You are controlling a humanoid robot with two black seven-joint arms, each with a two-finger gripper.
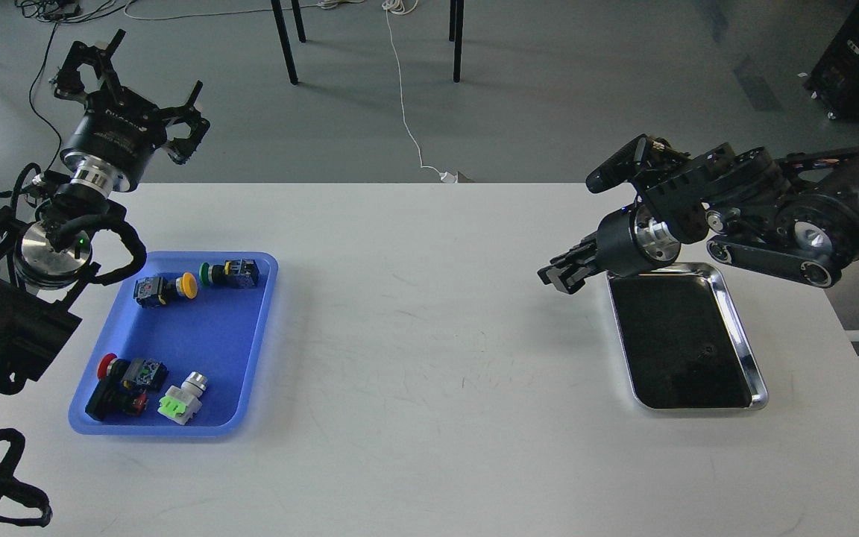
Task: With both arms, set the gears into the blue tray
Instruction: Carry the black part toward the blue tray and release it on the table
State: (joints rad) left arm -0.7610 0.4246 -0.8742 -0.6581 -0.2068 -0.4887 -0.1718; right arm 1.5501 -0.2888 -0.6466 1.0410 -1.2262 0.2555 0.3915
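Far left, raised above the tabletop's [429, 358] far-left corner: left claw [112, 71], fingers spread apart, nothing between them.

Near left, on the tabletop: blue tray [250, 358], holding five push-button switches and no visible gears. Far row: yellow-capped switch [165, 289] and, just beside it to the right, green-capped switch [230, 274]. Near row: red-capped switch [122, 384], black switch just in front of it and, close on their right, white switch with green body [183, 399].

Centre: bare white surface, marked only by faint scuffs.

Right: steel tray [743, 350], shiny rim, dark interior. One or two faint dark specks near its middle, possibly gears, too small and low in contrast to confirm or count. Gears otherwise not discernible anywhere in view.

Just beyond the steel tray's far-left corner: right claw [560, 276], pointing left, low over the tabletop; seen dark and side-on, fingers nearly together, no object visible in it.

Handling, as judged: gears likely light, rigid and small enough to slip or flick away under a closing pinch; best taken across the outer rim with fingertips squarely opposed, lifted slowly off the smooth tray floor.

Count: two claws, two trays, five switches, gears uncounted.
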